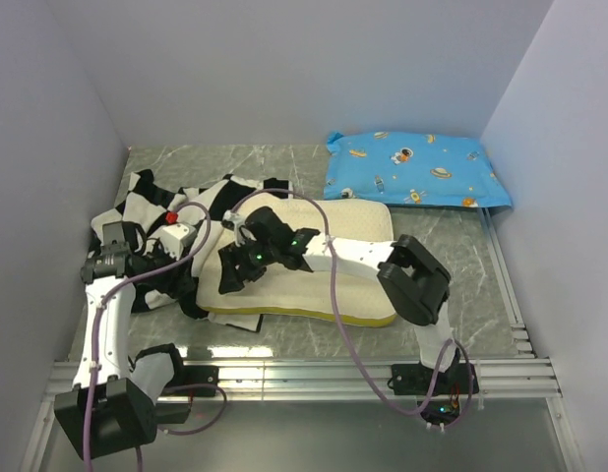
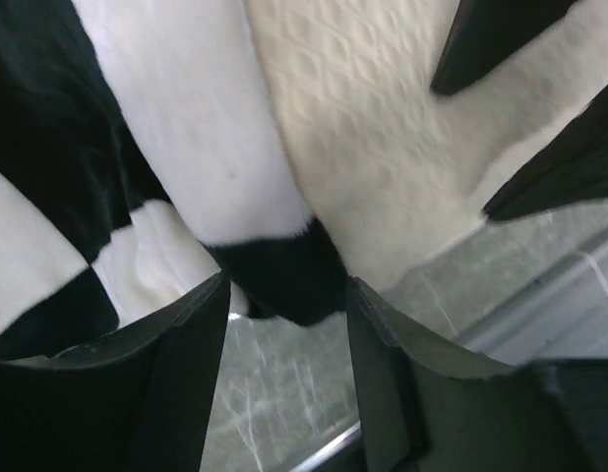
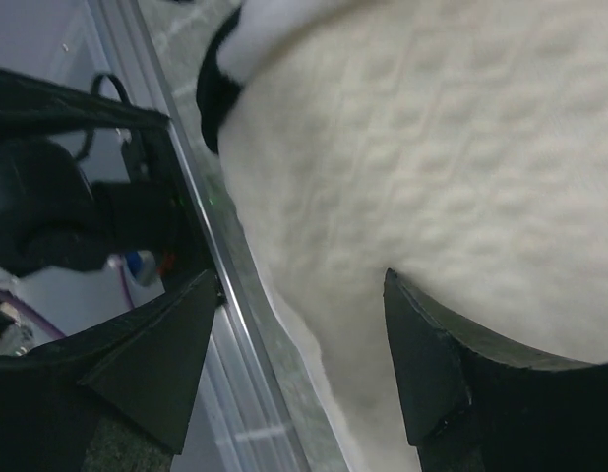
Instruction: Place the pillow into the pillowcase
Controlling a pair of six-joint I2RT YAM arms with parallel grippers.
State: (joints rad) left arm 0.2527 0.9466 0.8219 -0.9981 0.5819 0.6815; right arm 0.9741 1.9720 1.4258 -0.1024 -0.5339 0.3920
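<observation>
The cream pillow (image 1: pixel 358 251) lies flat mid-table, with its dotted surface in the left wrist view (image 2: pixel 383 147) and the right wrist view (image 3: pixel 432 147). The black and white checked pillowcase (image 1: pixel 152 202) lies bunched at its left end. My left gripper (image 1: pixel 199 239) is closing on a thick black fold of the pillowcase (image 2: pixel 279 285) at the pillow's left end, fingertips (image 2: pixel 287 285) still fairly wide apart. My right gripper (image 1: pixel 232 275) is open over the pillow's near-left corner; in its wrist view (image 3: pixel 302 280) one finger rests on the pillow, the other past the edge.
A blue cartoon-print pillow (image 1: pixel 417 169) lies at the back right. Metal rails (image 1: pixel 334 374) run along the near table edge. Walls close in on the left, back and right. Purple cables loop over both arms.
</observation>
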